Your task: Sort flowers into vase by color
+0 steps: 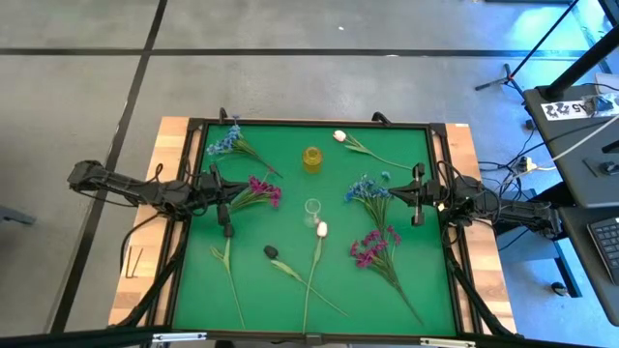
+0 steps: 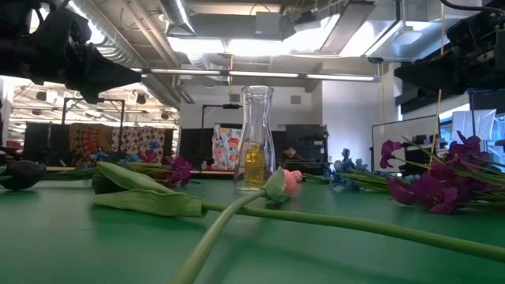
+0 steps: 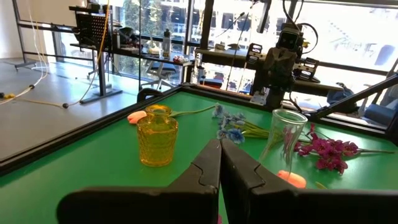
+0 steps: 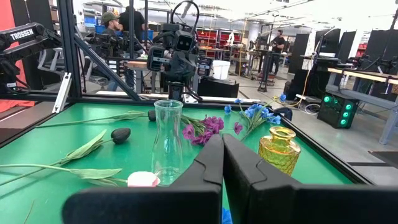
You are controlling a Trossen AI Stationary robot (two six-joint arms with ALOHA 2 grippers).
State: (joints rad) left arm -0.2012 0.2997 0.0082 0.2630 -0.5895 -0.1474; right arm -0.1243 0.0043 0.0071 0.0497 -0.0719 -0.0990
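Observation:
Both grippers hover shut above the green mat and face each other. My left gripper (image 1: 232, 196) (image 3: 220, 149) is beside a magenta cluster (image 1: 263, 188). My right gripper (image 1: 404, 196) (image 4: 222, 146) is beside a blue cluster (image 1: 368, 188). Between them stand a clear glass vase (image 1: 312, 206) (image 2: 256, 134) and an amber glass vase (image 1: 311, 158) (image 3: 157, 137). Lying flat on the mat are another blue cluster (image 1: 224, 143), another magenta cluster (image 1: 370, 246), a white-pink tulip (image 1: 339, 136) at the far side, a second tulip (image 1: 321, 229) by the clear vase, and a dark bud (image 1: 272, 252).
A raised black frame (image 1: 309, 123) borders the green mat. Long green stems (image 1: 308, 290) run toward the near edge. Bare mat lies between the flowers at the near left corner (image 1: 198, 304). People (image 4: 115, 25) stand in the room beyond the table.

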